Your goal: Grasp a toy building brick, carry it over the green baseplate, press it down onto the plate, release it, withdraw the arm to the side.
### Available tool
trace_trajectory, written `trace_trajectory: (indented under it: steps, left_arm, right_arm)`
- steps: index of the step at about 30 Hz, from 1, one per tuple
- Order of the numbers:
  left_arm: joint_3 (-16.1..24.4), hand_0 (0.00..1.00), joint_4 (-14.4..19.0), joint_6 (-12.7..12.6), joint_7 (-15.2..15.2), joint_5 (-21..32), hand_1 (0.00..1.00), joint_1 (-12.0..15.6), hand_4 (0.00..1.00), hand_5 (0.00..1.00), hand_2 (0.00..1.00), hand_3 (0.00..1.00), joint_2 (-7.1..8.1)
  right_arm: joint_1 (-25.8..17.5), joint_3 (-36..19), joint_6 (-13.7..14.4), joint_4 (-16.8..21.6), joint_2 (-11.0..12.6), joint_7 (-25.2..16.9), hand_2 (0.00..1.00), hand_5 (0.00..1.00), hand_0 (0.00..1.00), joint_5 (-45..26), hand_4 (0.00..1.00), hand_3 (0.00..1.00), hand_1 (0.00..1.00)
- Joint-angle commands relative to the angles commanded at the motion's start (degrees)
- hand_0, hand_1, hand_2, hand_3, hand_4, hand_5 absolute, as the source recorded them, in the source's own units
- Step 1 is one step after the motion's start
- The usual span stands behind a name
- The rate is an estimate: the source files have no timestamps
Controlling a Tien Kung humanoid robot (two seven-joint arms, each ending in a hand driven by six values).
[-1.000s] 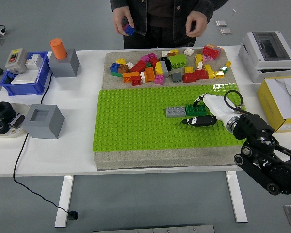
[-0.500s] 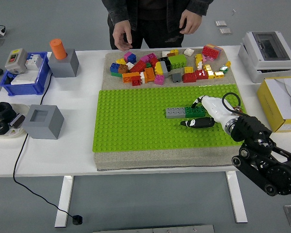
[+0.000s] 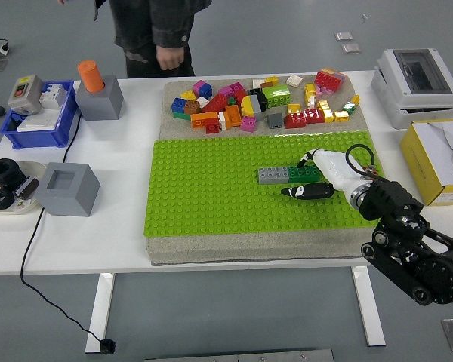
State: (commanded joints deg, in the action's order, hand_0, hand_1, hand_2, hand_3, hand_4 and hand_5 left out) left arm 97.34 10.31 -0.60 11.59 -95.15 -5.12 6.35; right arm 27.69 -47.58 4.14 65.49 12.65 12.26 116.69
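Pressing is the step in hand, I judge. In the head view the right hand point(image 3: 317, 177) lies on the green baseplate point(image 3: 211, 188), its fingers spread around a dark green brick point(image 3: 303, 174), thumb on the near side. This brick touches a grey brick point(image 3: 273, 175) on its left. Next the arm must withdraw to the right. Whether the studs are fully seated is hidden under the hand; probably yes.

The person point(image 3: 147, 30) at twelve o'clock was cut off above the waist by the top edge. The right hand point(image 3: 321, 177) hid part of the green brick point(image 3: 302, 174), grip unclear.
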Motion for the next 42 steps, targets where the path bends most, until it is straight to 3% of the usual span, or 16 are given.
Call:
trace_trajectory:
  steps: [9,42]
  left_arm:
    - [0.03,0.656,0.00,-0.01,0.00,0.04,0.639,0.07,0.710,0.194,0.632,0.643,-0.02]
    - [-0.04,0.656,0.00,0.01,0.01,0.11,0.639,0.08,0.710,0.199,0.632,0.642,-0.12]
  right_arm:
    - [-0.43,-1.34,1.17,1.53,0.63,-0.77,0.869,0.642,0.803,-0.14,0.948,0.611,0.816]
    - [-1.46,-0.19,0.72,-1.92,0.36,-0.77,0.859,0.625,0.797,0.59,0.925,0.535,0.808]
